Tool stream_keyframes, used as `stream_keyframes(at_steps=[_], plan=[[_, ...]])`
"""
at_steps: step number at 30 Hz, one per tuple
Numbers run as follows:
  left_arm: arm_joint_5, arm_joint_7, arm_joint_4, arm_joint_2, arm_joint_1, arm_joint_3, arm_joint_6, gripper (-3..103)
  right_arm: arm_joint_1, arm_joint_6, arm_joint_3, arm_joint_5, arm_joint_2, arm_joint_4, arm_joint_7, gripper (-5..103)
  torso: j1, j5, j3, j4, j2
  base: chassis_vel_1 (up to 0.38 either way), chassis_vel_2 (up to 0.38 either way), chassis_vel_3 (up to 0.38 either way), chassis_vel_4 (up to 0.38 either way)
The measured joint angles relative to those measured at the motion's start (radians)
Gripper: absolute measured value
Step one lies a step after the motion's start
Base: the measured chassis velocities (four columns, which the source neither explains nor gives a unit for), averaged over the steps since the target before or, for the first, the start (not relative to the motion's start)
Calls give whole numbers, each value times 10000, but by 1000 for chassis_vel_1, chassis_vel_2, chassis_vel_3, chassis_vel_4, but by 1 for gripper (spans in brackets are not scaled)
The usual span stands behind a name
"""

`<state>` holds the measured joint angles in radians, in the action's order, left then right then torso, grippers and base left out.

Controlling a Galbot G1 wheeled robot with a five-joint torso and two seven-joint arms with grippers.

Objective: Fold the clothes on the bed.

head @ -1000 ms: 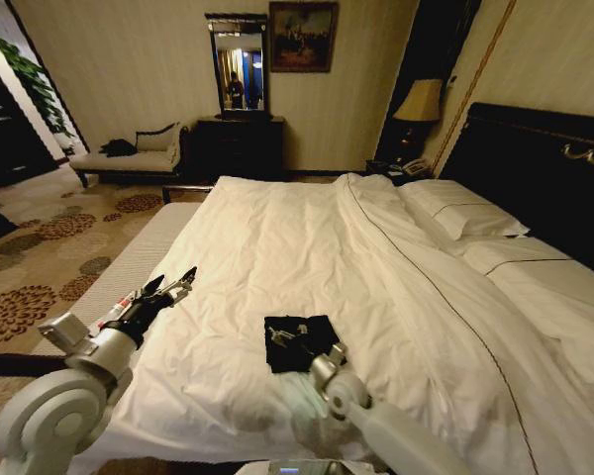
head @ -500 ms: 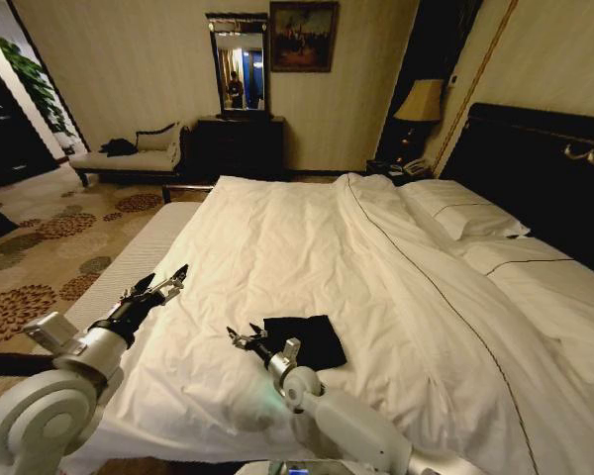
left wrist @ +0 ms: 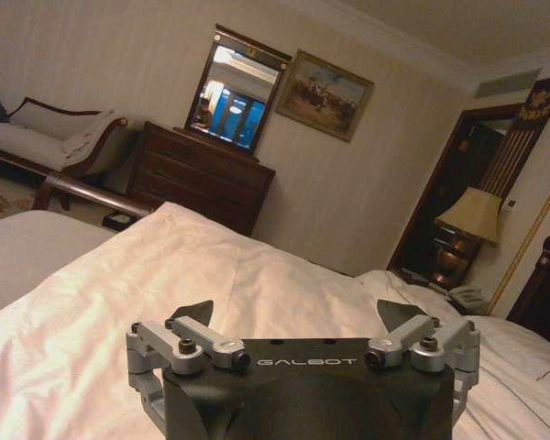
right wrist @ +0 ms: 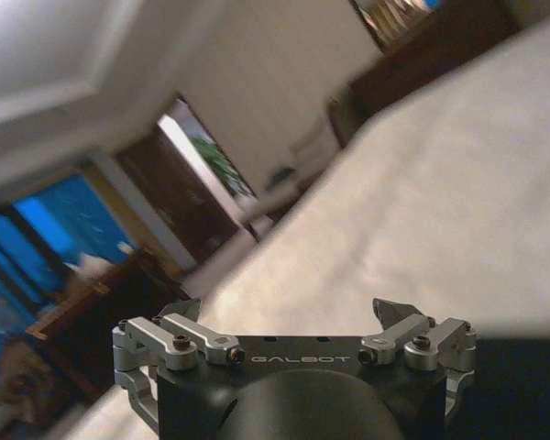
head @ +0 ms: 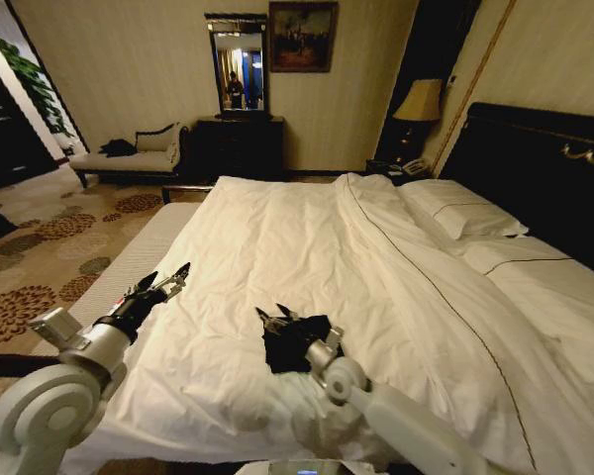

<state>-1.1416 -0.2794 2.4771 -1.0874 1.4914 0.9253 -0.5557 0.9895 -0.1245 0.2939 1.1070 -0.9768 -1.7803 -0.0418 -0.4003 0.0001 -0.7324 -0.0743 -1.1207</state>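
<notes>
The clothes (head: 285, 348) lie as a small black folded bundle on the white duvet of the bed (head: 277, 237), near the front edge. My right gripper (head: 275, 317) hovers open over the bundle's far left corner, with nothing between its fingers. In the right wrist view the right gripper (right wrist: 289, 310) is spread wide, and black cloth (right wrist: 522, 376) shows beside it. Well to the left of the clothes, my left gripper (head: 163, 284) hangs open above the duvet. The left wrist view also shows the left gripper (left wrist: 296, 313) empty, with the white duvet (left wrist: 211, 266) beyond it.
White pillows (head: 455, 213) and a dark headboard (head: 544, 168) run along the right. A chaise longue (head: 129, 158), a dark dresser with a mirror (head: 240, 139) and a lamp (head: 421, 104) stand at the far wall. Patterned carpet (head: 40, 257) lies left of the bed.
My right gripper swung out left of the clothes half a second ago and is now back over the bundle's far left corner. The left arm has barely moved.
</notes>
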Motion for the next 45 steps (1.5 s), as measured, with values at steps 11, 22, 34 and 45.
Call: stream_keyframes(at_steps=[11,22,34,45], plan=[[12,0,217,-10,304,357,-7,100,656,392,798,-679,-1245,501,-434,100,0,-1,0,2,0,0,0,0,0],[-165,-36,228,-12,464,667,-10,100,1312,596,497,-1101,-215,-437,1514,100,0,0,0,-1,0,0,0,0,0],[430,-410,-111,-367,386,-146,-415,100,2486,-608,-4940,-2075,1030,-1720,1012,100,-3,0,0,0,0,0,0,0,0],[5977,721,-1249,-847,1520,-1674,2727,100,6766,-1460,-11471,-5708,-1282,-3518,-1182,100,-2,-1,1,-2,0,0,0,0,0]])
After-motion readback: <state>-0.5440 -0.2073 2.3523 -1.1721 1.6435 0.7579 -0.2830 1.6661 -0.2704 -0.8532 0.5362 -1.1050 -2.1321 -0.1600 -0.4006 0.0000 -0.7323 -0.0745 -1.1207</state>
